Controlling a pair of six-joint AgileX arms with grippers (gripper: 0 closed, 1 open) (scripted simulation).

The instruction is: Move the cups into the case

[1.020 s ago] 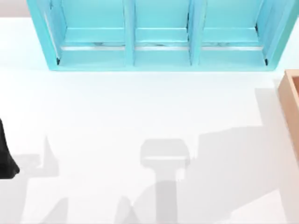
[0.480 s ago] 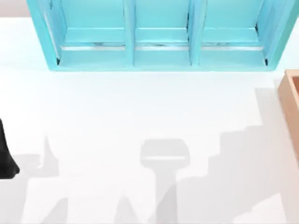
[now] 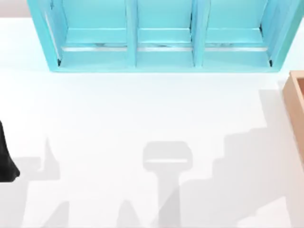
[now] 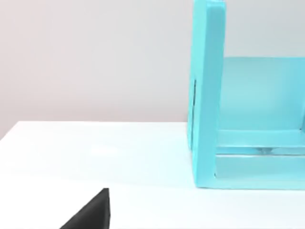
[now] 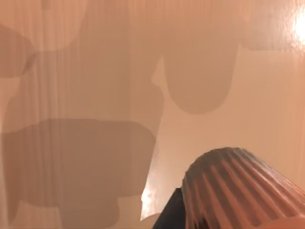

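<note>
A reddish-brown cup [image 5: 238, 186] with fine vertical ribs sits very near the lens in the right wrist view. My right gripper [image 5: 228, 212] is shut on it, and one dark finger [image 5: 170, 213] shows beside the cup. The cup hangs above a glossy tan surface [image 5: 95, 95], where its shadow lies apart from it. The tan case [image 3: 295, 109] juts in at the table's right edge in the top view. My left arm [image 3: 5, 161] is parked at the table's left edge, and a black tip of it [image 4: 90, 214] shows in the left wrist view.
A teal shelf unit [image 3: 164, 52] with three compartments stands along the back of the white table [image 3: 142, 109]. One end panel of the shelf unit [image 4: 207, 95] shows in the left wrist view. Grey arm shadows lie across the front of the table.
The right arm's stepped shadow on the table's front right has slid to the right. The left arm has not moved.
</note>
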